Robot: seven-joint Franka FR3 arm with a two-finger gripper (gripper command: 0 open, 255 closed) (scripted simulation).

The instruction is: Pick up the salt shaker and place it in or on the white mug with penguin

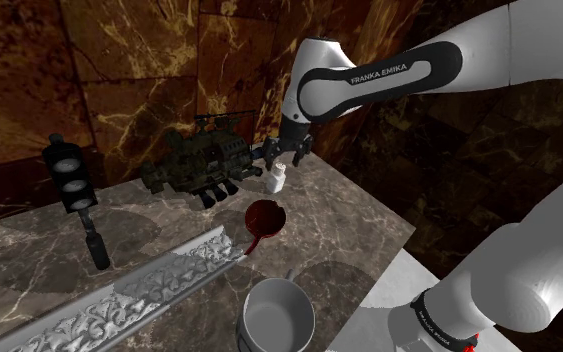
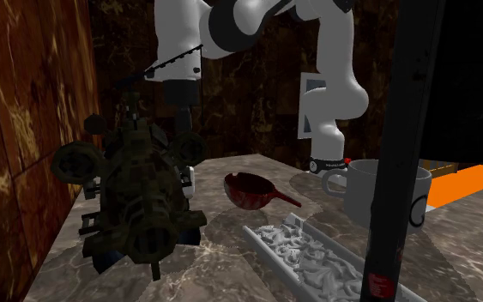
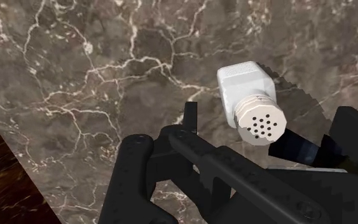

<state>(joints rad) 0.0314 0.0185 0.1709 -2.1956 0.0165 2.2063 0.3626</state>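
Note:
The salt shaker point(image 1: 277, 181) is a small white block with a perforated round cap point(image 3: 259, 121). It stands upright on the marble top beside the dark helicopter model point(image 1: 195, 162). My gripper point(image 1: 289, 152) hangs just above the shaker, open, and its fingers point(image 3: 135, 173) stand apart without touching it. My dark gripper parts point(image 3: 234, 172) cross the lower wrist view. The white mug point(image 1: 279, 315) stands upright near the front edge, close to the stand. In the second exterior view the mug point(image 2: 355, 190) is partly behind a black pole.
A dark red small pan point(image 1: 264, 218) lies between the shaker and the mug. A long silver ornate moulding point(image 1: 159, 290) runs along the front. A black traffic-light toy point(image 1: 73, 180) stands at the shoulder view's left. Brown marble walls close the back.

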